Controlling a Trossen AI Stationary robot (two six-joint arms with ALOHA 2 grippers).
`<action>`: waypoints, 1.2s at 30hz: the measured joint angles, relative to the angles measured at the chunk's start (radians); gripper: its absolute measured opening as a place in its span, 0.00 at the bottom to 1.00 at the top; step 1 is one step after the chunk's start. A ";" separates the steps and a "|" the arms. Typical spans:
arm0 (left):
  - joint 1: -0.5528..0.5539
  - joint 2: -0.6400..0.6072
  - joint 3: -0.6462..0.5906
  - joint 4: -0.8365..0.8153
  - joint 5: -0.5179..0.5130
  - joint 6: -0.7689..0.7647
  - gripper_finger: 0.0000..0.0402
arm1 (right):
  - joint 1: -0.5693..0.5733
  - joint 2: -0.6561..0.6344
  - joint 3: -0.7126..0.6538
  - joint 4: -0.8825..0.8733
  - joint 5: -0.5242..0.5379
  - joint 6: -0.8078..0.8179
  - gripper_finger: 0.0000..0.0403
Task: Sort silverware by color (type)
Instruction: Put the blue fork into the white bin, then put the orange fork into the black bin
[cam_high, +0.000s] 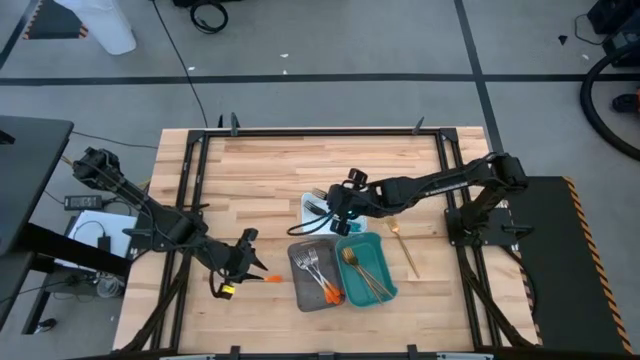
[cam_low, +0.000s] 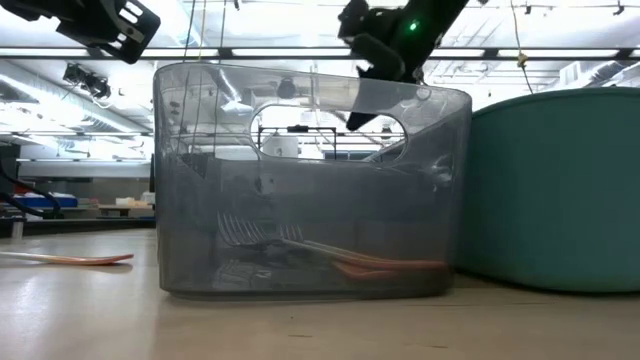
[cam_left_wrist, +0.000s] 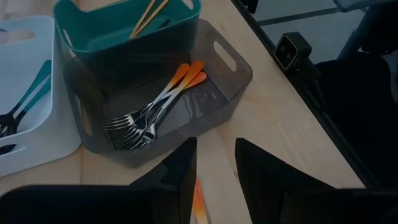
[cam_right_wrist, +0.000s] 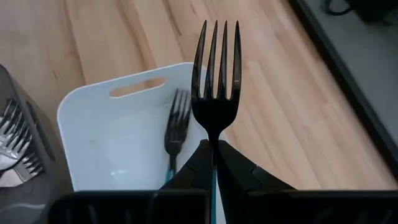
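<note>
My right gripper (cam_high: 333, 208) hovers over the white tray (cam_high: 308, 200), shut on a dark-tined fork (cam_right_wrist: 216, 68) with a teal handle. A second teal-handled fork (cam_right_wrist: 177, 124) lies flat in that tray. My left gripper (cam_high: 243, 262) is open near the table's near-left area, raised off the table top. An orange-handled piece (cam_high: 262, 277) lies flat on the wood just beside it, and its orange handle (cam_left_wrist: 198, 205) shows below the fingers. Orange-handled forks (cam_left_wrist: 149, 112) lie in the grey tray (cam_high: 303, 290). Gold pieces (cam_high: 362, 268) lie in the teal tray (cam_high: 385, 285). My right gripper pinches the fork between its two fingers at the narrow neck (cam_right_wrist: 214, 132), just behind the tines. The fork runs along the fingers and sticks out past their tips, tines forward. It is lifted clear above the white tray (cam_right_wrist: 93, 118).
One gold piece (cam_high: 403, 245) lies on the bare wood right of the teal tray. The three trays stand close together at the table's middle. The grey tray (cam_low: 300, 200) fills the low view, with the teal tray (cam_low: 560, 190) beside it. Bare wood spreads toward the far edge.
</note>
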 joint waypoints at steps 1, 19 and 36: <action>0.000 0.000 0.000 0.000 0.000 0.000 0.29 | -0.003 0.013 0.000 0.018 -0.014 0.001 0.04; 0.001 0.000 0.000 -0.001 0.000 0.003 0.29 | -0.054 0.152 -0.003 0.028 -0.169 0.166 0.04; -0.026 0.035 0.000 -0.082 0.055 -0.171 0.29 | -0.080 0.116 -0.002 0.024 -0.280 0.167 0.22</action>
